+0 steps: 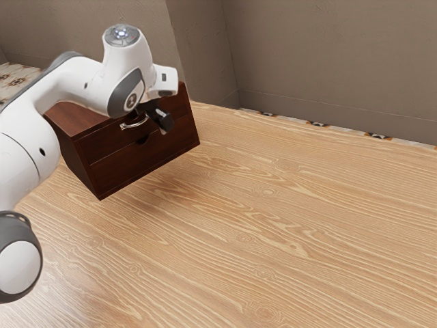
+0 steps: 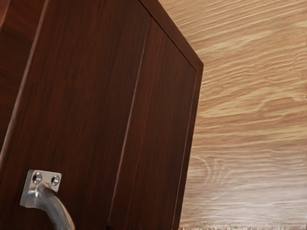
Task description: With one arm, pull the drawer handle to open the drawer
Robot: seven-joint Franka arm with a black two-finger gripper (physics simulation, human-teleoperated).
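Note:
A dark brown wooden cabinet (image 1: 147, 154) with two drawer fronts, one above the other, stands on the wooden floor at the exterior view's upper left. A curved silver handle (image 1: 134, 124) sits on the upper drawer front (image 1: 109, 140). My black gripper (image 1: 153, 117) hangs right at this handle, by its end toward the exterior view's right. Whether it grips the handle is hidden by my hand. In the wrist view the handle (image 2: 53, 209) and its screwed mounting plate (image 2: 43, 179) lie close under the hand. Both drawer fronts look flush with the cabinet.
Light wooden floor (image 1: 287, 219) spreads wide in front of the cabinet toward the exterior view's right. Grey walls (image 1: 328, 55) rise behind, meeting in a corner just past the cabinet. My white arm covers the cabinet's left part.

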